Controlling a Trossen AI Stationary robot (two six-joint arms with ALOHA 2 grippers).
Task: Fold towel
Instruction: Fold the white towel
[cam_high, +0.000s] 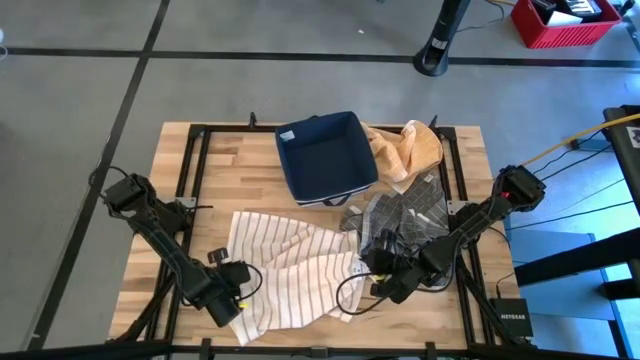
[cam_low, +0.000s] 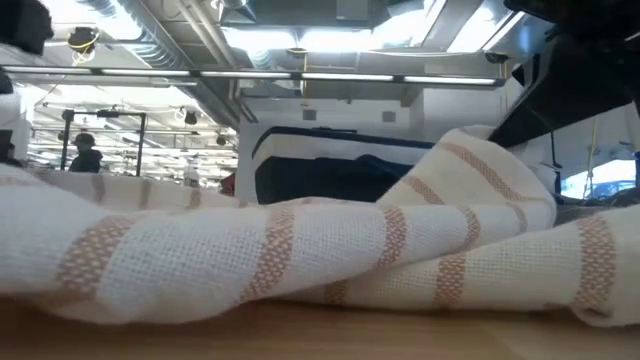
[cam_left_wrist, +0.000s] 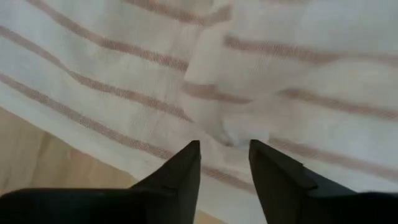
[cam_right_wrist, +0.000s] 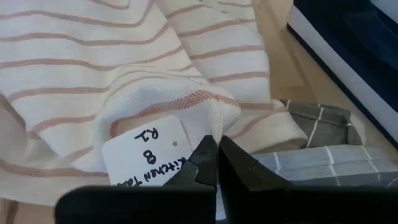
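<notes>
The white towel with tan stripes (cam_high: 290, 270) lies crumpled on the wooden table (cam_high: 200, 180), near its front edge; in the low view the towel (cam_low: 300, 250) fills the foreground. My left gripper (cam_left_wrist: 224, 149) stands open over the towel's near left part (cam_high: 240, 292), pointing steeply down with a small bump of cloth between its tips. My right gripper (cam_right_wrist: 216, 152) is shut at the towel's right corner (cam_high: 378, 275), beside a white paper tag (cam_right_wrist: 146, 152). My left gripper's open fingertips (cam_left_wrist: 189, 155) stand at the cloth's surface; I cannot tell whether they touch it. My right gripper pinches the towel's hemmed corner (cam_right_wrist: 217, 121) between its two fingers, right beside the tag. The fingers come slanting down from the table's right side. The corner is held up off the table, with the cloth around it lying slack in folds.
A navy bin (cam_high: 325, 155) stands at the table's far middle, with an orange towel (cam_high: 405, 150) to its right. A grey checked towel (cam_high: 400, 215) lies just beyond my right gripper. Bare wood shows on the table's left side.
</notes>
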